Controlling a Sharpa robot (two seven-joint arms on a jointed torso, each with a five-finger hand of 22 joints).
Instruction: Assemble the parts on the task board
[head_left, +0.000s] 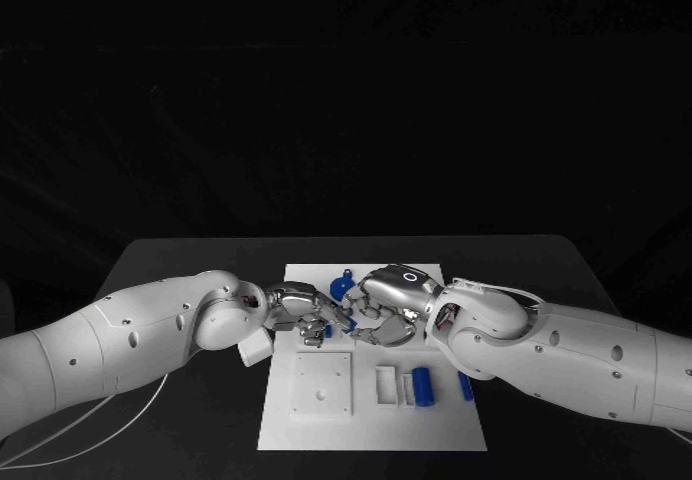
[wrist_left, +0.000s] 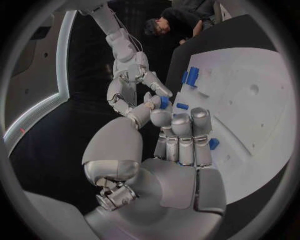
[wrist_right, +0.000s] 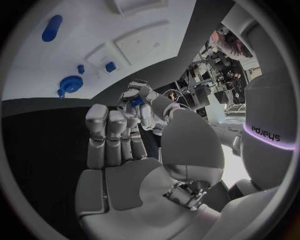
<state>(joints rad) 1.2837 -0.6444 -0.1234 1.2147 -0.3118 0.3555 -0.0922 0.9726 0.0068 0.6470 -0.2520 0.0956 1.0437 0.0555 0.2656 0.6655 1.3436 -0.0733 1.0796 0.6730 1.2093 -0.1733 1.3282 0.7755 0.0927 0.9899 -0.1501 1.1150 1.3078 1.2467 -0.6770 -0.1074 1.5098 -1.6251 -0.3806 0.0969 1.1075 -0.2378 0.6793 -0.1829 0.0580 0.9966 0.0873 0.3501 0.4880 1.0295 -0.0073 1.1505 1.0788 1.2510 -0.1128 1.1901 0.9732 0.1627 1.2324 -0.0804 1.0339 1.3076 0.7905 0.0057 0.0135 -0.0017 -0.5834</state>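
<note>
The left hand (wrist_left: 164, 165) and right hand (wrist_right: 134, 160) are meeting above the middle of the white task board (head_left: 433, 425), which is lying on the black worktop (head_left: 173, 260). The two hands are touching at the fingertips, probably so that a part can be passed or aligned between them. The left hand's fingers (wrist_left: 181, 127) are pinching a small blue part (wrist_left: 164, 102) against the thumb. Whether the right hand's fingers (wrist_right: 115, 127) are grasping anything cannot be told. On the board, a blue cylinder (head_left: 421, 381) is resting beside a white block (head_left: 387, 385), near a square white plate (head_left: 322, 384). A blue round part (head_left: 338, 288) is lying beyond the hands.
</note>
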